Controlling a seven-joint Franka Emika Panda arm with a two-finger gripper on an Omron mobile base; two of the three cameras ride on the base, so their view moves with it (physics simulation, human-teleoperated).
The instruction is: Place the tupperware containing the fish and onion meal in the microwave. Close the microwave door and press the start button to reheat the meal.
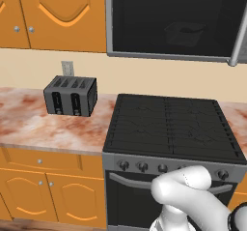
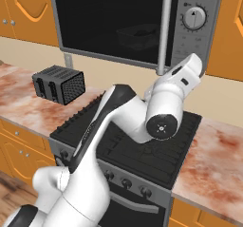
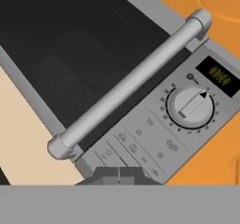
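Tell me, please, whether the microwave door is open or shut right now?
Shut. The microwave door lies flush in the microwave front, its bar handle beside the control panel, and the tupperware shows dimly through the glass.

Microwave door [image 2: 109, 24] shut; through its dark glass you can make out the tupperware [image 2: 137, 35] inside. Bar handle [image 2: 164, 31] upright beside the dial [image 2: 194, 18]. Arm [image 2: 166, 102] reaches up toward the control panel; gripper hidden behind the wrist. Toaster [image 2: 58, 84] on the counter [image 2: 209, 155], left of the stove [image 2: 142, 150].

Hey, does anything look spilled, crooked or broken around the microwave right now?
Nothing stands out. The microwave door is shut with the tupperware faintly visible behind its glass, and the toaster stands upright on the counter.
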